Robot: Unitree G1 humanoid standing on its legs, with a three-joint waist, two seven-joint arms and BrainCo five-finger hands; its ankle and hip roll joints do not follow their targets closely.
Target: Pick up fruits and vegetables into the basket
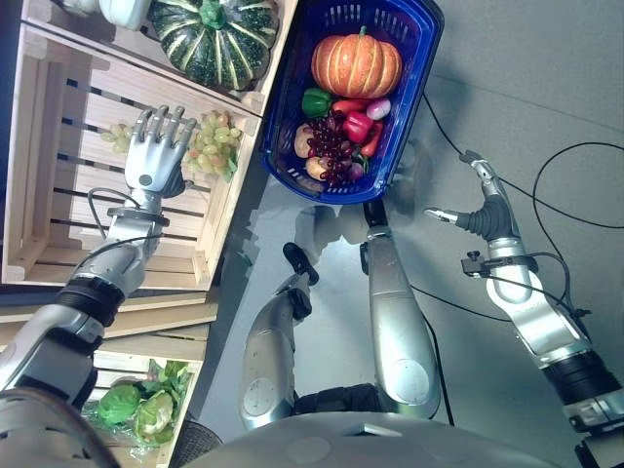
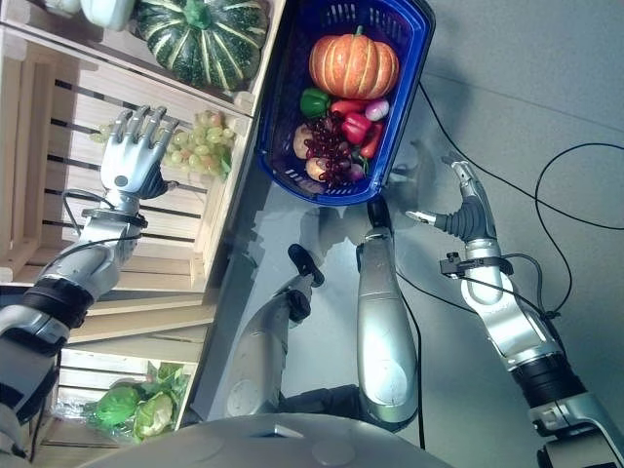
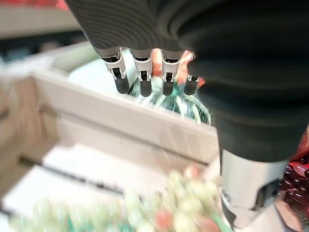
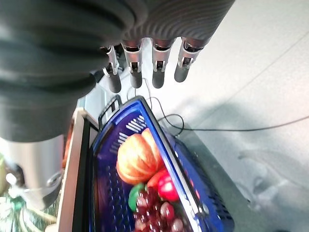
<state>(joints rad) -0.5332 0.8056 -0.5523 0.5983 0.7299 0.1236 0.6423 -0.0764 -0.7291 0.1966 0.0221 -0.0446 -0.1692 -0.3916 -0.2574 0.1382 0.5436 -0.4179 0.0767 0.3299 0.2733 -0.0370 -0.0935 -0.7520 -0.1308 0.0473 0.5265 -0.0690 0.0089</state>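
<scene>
- Starting nearest the robot, a lower wooden crate [image 1: 117, 363] holds leafy green vegetables [image 1: 141, 405]; the count is unclear.
- No readable writing or labels show on any item.
- Left robot hand [image 1: 156, 161] hovers with fingers [image 1: 168, 124] spread and straight over the slatted wooden crate [image 1: 58, 205], empty, right above the middle of one bunch of green grapes [image 1: 213, 144] lying across that crate's floor.
- Right robot hand [image 1: 485, 200] hangs over the grey floor [image 1: 546, 78], well apart from the produce, fingers relaxed and straight, holding nothing.
- One blue plastic basket [image 1: 409, 68] stands on the floor just beside the crates, between the two arms.
- Inside it: one orange pumpkin [image 1: 356, 64] at the far end, one green pepper [image 1: 315, 101], at least one red pepper [image 1: 358, 126], a pinkish-white radish-like piece [image 1: 377, 108], one bunch of dark purple grapes [image 1: 330, 146], and pale brown pieces [image 1: 303, 139] beneath, which look like potatoes.
- Farthest, another crate compartment [image 1: 278, 49] holds one dark green striped squash [image 1: 214, 39], with a white object [image 1: 125, 10] beside it, cut off at the edge.
</scene>
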